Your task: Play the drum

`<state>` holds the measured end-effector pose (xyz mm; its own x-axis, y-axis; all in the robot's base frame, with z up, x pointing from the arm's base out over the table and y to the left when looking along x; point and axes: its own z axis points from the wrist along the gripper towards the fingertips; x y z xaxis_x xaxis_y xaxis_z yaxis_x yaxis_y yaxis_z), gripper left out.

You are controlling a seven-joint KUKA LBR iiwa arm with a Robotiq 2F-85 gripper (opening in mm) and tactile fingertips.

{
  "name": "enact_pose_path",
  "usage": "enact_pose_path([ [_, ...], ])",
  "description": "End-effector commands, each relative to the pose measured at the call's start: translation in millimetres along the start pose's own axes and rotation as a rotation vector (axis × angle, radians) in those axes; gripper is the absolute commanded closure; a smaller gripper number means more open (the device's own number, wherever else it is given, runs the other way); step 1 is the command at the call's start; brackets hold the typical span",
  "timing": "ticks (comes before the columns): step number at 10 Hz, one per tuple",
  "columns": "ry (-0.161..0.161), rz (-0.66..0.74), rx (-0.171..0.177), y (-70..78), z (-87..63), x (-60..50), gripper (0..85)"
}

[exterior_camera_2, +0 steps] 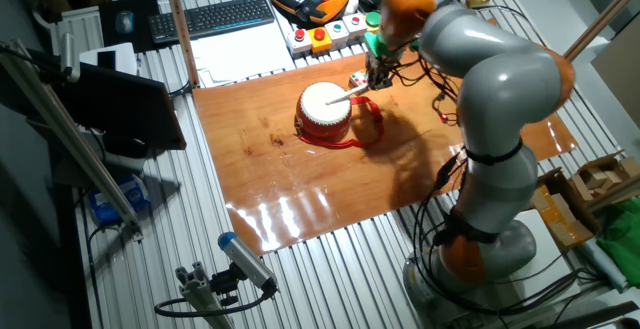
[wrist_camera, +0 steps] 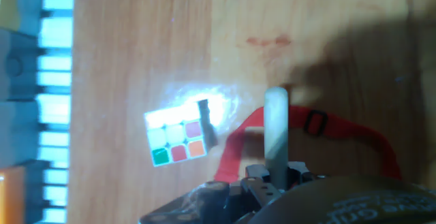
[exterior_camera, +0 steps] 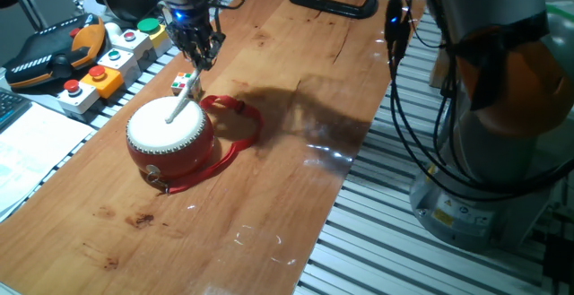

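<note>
The drum (exterior_camera: 170,135) is squat and red with a cream-white head, and it sits on the wooden board with its red strap (exterior_camera: 235,125) curling to its right. My gripper (exterior_camera: 203,55) hangs just beyond the drum, shut on a white drumstick (exterior_camera: 185,98). The stick slants down and its tip lies on the skin. From the other side, the drum (exterior_camera_2: 325,111), the drumstick (exterior_camera_2: 347,93) and the gripper (exterior_camera_2: 377,72) line up the same way. The hand view looks along the drumstick (wrist_camera: 276,132) over the strap (wrist_camera: 354,134). The drum head is out of that view.
A small colour cube (exterior_camera: 184,82) lies on the board beside the drum, under the gripper. A box of push-buttons (exterior_camera: 108,62) and a teach pendant (exterior_camera: 54,51) sit past the left edge. A black clamp (exterior_camera: 332,1) is at the far end. Cables (exterior_camera: 404,89) hang off the right edge.
</note>
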<state>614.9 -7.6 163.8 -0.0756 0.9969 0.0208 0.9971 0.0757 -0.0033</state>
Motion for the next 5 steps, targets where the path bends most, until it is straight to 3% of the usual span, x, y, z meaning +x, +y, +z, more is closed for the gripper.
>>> enact_pose_path([
  [1, 0.15, -0.025, 0.089, -1.8, -1.8, -0.2, 84.3],
  [5, 0.137, -0.182, 0.12, -5.3, -11.2, -12.2, 84.3],
])
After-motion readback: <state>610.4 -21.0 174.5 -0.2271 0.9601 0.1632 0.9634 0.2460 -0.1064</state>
